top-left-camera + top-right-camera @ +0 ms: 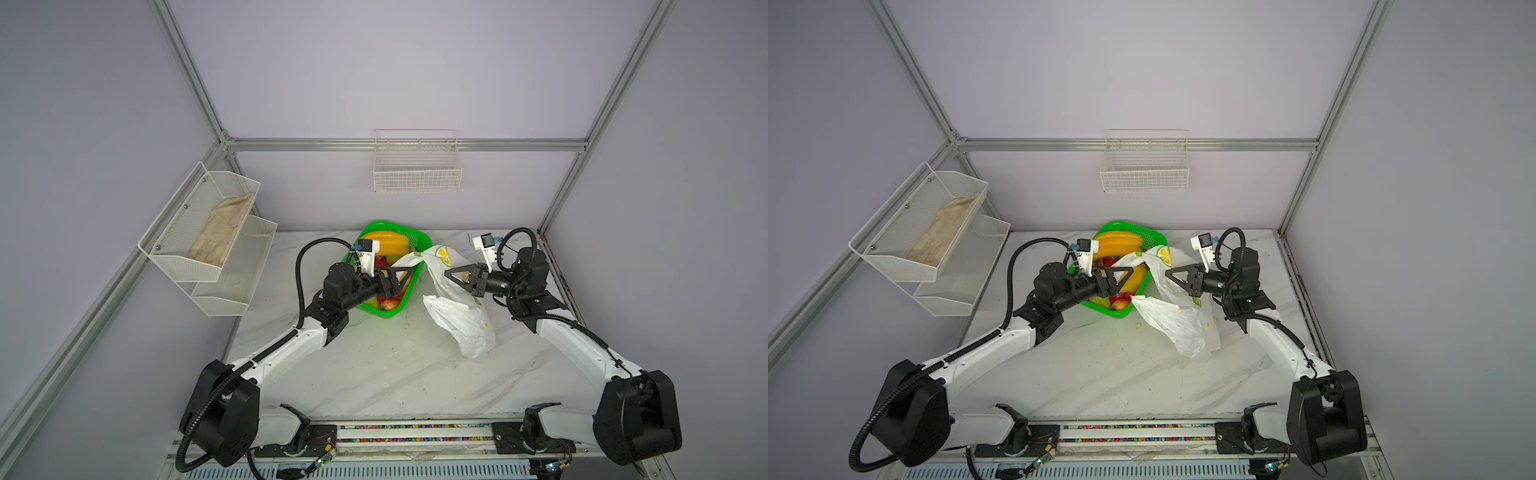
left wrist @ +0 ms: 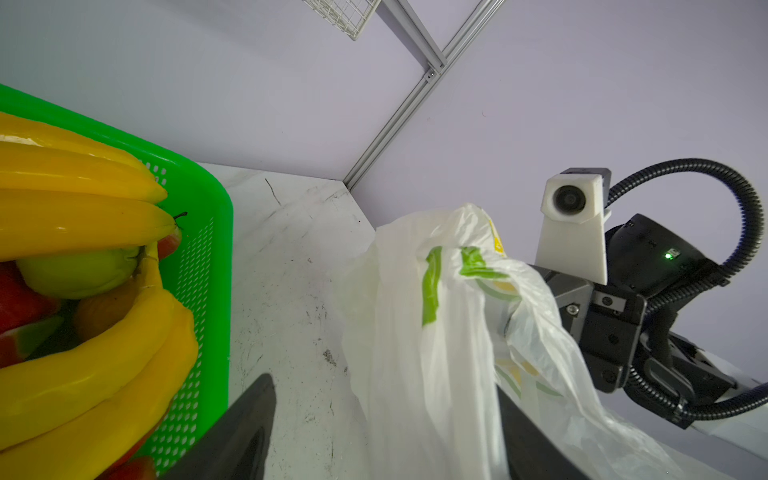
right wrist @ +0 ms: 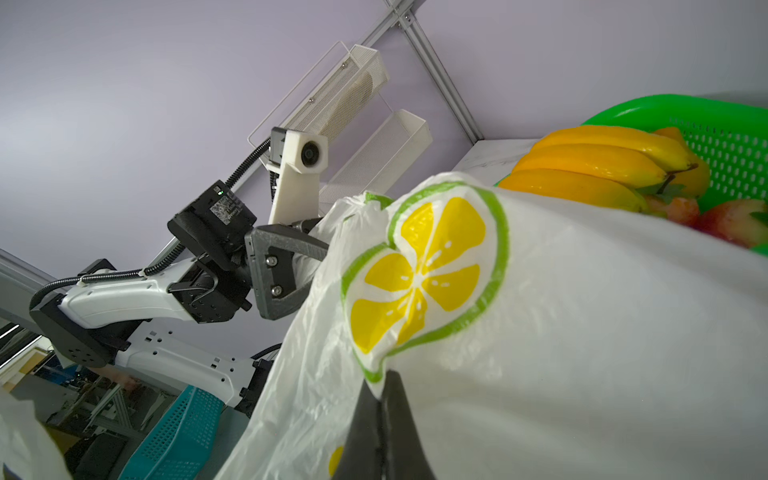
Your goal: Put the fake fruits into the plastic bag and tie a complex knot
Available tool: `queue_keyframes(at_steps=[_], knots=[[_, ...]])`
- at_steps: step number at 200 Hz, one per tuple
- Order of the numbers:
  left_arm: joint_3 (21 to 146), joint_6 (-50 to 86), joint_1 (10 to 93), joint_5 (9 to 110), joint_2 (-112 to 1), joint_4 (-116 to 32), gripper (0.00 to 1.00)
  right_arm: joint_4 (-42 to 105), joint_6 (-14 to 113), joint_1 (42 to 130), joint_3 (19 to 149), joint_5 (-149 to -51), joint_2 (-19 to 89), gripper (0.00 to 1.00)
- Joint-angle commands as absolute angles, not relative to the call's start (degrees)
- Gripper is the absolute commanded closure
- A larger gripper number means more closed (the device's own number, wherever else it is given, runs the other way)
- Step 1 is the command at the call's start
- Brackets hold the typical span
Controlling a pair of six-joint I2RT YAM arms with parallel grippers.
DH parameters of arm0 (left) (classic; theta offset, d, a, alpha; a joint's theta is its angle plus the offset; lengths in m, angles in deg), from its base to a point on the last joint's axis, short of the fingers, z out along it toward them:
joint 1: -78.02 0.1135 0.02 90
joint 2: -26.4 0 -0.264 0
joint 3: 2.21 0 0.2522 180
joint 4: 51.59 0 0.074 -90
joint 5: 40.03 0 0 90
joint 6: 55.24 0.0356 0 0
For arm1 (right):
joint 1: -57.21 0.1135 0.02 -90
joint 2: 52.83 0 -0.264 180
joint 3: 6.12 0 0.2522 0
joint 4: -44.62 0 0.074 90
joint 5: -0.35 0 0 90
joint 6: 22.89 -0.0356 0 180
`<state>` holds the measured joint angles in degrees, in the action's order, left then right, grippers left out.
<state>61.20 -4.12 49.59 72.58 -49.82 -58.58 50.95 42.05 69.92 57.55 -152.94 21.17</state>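
Right wrist view, nearest first: my right gripper (image 3: 380,399) is pinched tight on the thin, crinkly white film of the plastic bag (image 3: 582,332), whose lemon print bulges and blocks most of what lies behind. My left gripper (image 2: 382,382) stands wide, with bag film between its fingers. The bag hangs between both arms and drapes onto the veined marble table (image 1: 374,374). Glossy fake fruits (image 1: 388,245) fill the green mesh basket (image 1: 382,314) just beside it. Beyond, a white wire basket (image 1: 417,174) hangs on the lilac wall.

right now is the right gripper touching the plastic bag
Touching. The right wrist view shows the right gripper shut on the plastic bag, with white film pinched at its fingertips.
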Motion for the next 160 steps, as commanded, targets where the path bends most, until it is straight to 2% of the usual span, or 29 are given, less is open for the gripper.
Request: queue_keyframes(at_steps=[1,25,61,89,104,116,141,160], knots=[[66.13,-1.85,49.61,71.38,-48.45,-61.62,0.19,50.13,43.47,69.59,59.79,-155.58,21.68,1.00],[64.47,-0.89,50.31,68.94,-46.49,-62.24,0.17,49.67,43.72,69.60,60.44,-156.66,22.74,1.00],[64.83,0.39,50.69,68.45,-45.95,-61.12,0.38,46.90,46.19,69.58,61.23,-157.76,23.45,1.00],[65.83,1.23,50.77,68.62,-46.01,-60.57,0.69,46.56,46.47,69.60,61.32,-157.71,23.69,1.00],[67.27,2.05,50.83,69.04,-46.06,-57.92,0.89,45.48,46.73,69.60,62.35,-156.19,23.97,1.00],[68.32,2.13,50.77,69.13,-45.86,-56.10,1.00,38.67,49.52,69.60,65.31,-149.45,24.70,0.99],[69.67,-0.49,50.36,71.73,-46.34,-54.91,1.00,17.01,54.08,69.76,75.09,-117.53,29.05,0.84],[70.50,-3.37,48.92,72.18,-48.23,-53.97,1.00,11.85,56.63,70.92,77.33,-102.74,28.74,0.74]])
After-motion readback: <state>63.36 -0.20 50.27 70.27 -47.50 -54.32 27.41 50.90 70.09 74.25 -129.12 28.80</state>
